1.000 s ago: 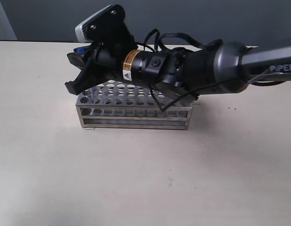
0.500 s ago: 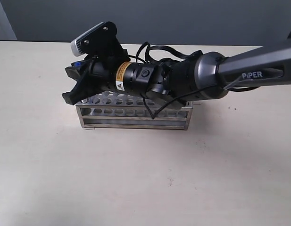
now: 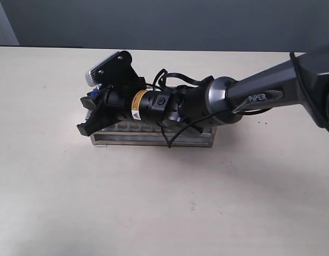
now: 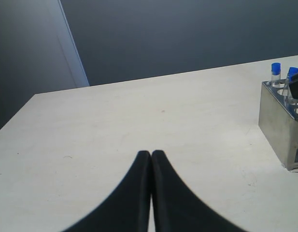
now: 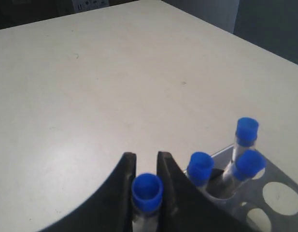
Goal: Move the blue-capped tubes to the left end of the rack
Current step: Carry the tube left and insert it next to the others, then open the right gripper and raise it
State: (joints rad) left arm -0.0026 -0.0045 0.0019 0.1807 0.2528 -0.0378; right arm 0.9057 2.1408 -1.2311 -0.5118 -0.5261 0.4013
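- Rack (image 3: 153,140): steel, standing on the table (image 3: 153,213) with a long side toward the exterior view. All positions below are referred to it.
- Right gripper (image 3: 88,114): reaches along the rack's length and sits low over its left end. The jaws are clamped on the held tube (image 5: 147,191), one finger on either side of it. This arm is by far the nearer to the work.
- Left gripper (image 4: 151,155): well apart from the rack, off its left end, over bare table. The jaws are pressed together with nothing between them. Judged to have no part in the coming move.
- Seated tubes (image 5: 247,133): three blue-capped tubes stand upright in holes at the rack's left-end corner, close together, with their caps clear above the top plate.
- Held tube: upright between the jaws, its long axis about parallel to the seated tubes and its cap sitting between the two fingers. It lies just beside the nearest seated tube, on the side toward the rack's front long side.
- Deciding relation: whether the tube's foot lines up with a free hole in the rack. The fingers hide the foot and the plate beneath, so it cannot be told whether it has entered a hole.
- Judgement: the step in hand is seating this tube, and the move called for is opening the jaws to release it.
- Risk noted: a finger brushing the neighbouring cap on release.
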